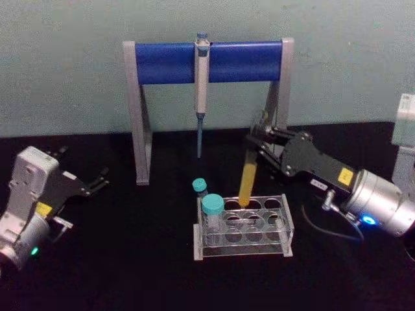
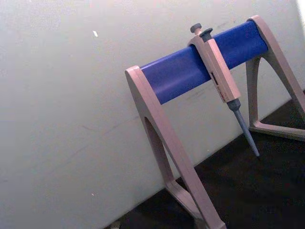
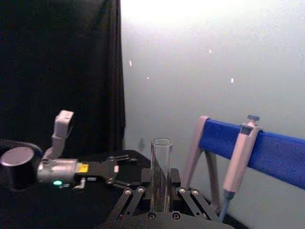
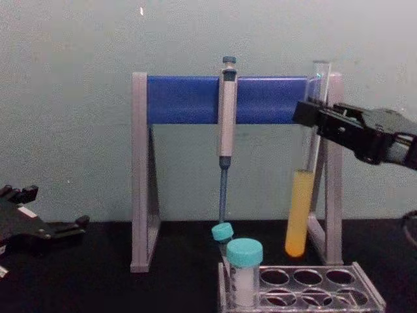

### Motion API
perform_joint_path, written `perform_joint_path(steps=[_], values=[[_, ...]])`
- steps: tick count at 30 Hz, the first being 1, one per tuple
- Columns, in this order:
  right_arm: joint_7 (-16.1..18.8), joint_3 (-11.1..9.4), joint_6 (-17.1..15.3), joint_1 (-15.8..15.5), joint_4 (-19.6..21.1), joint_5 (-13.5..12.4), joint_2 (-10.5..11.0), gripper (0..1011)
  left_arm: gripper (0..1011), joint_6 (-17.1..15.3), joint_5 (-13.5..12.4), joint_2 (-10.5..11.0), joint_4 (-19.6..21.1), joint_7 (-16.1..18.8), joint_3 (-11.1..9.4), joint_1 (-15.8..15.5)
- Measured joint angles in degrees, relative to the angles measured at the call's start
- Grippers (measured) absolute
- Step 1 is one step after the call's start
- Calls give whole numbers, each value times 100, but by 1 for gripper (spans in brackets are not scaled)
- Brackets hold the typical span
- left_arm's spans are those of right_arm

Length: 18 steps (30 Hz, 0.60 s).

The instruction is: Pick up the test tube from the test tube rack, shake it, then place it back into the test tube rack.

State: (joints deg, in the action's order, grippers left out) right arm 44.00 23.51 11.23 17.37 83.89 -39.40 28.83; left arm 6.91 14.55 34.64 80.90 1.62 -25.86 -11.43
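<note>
The test tube (image 4: 300, 212), long and clear with yellow-orange liquid in its lower part, hangs slightly tilted just above the back row of the test tube rack (image 4: 365, 301), its round bottom clear of the holes. The right hand (image 4: 314, 117) pinches it near the top, reaching in from the rack's right side. The low clear rack (image 1: 240, 251) sits on a black counter (image 1: 130, 259), with two teal-capped tubes (image 1: 213, 206) standing at its left end. Behind the rack rises a grey-and-blue pipette stand (image 1: 207, 61) with a pipette (image 1: 201, 84) hanging from its bar. Well to the left of the rack, the left hand (image 1: 84, 167) rests low over the counter, fingers spread and holding nothing.
</note>
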Motion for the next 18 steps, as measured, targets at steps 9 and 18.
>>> perform_joint_path(steps=[9, 18], values=[[50, -90, -74, -376, 317, -188, 403, 230, 1001, 0, 0, 0, 0, 0, 0, 0], [-276, -280, -81, -542, 392, -88, 604, 230, 1001, 0, 0, 0, 0, 0, 0, 0]])
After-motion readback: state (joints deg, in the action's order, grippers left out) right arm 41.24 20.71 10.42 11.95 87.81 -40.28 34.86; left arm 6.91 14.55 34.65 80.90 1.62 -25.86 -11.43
